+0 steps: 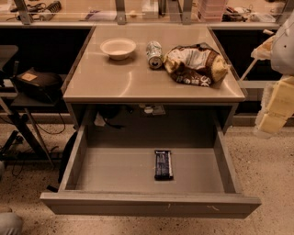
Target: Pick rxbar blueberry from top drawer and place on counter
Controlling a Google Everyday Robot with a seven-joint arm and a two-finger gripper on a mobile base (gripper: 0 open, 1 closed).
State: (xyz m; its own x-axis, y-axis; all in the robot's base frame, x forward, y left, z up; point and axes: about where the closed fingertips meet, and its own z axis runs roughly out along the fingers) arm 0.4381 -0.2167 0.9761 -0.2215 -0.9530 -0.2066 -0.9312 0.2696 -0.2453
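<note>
The rxbar blueberry [163, 165] lies flat on the floor of the open top drawer [110, 172], right of the middle, its long side running front to back. The drawer is pulled fully out below the beige counter [138, 80]. My gripper [272, 114] shows as pale cream blocks at the right edge of the camera view, beside the counter's right front corner. It is above the floor, well right of the drawer and apart from the bar. It holds nothing that I can see.
On the counter stand a white bowl [118, 47], a green-and-silver can on its side [154, 54] and a brown-and-white chip bag [195, 64]. A black case on a stand [36, 82] is to the left. A ledge with metal posts [120, 13] runs behind.
</note>
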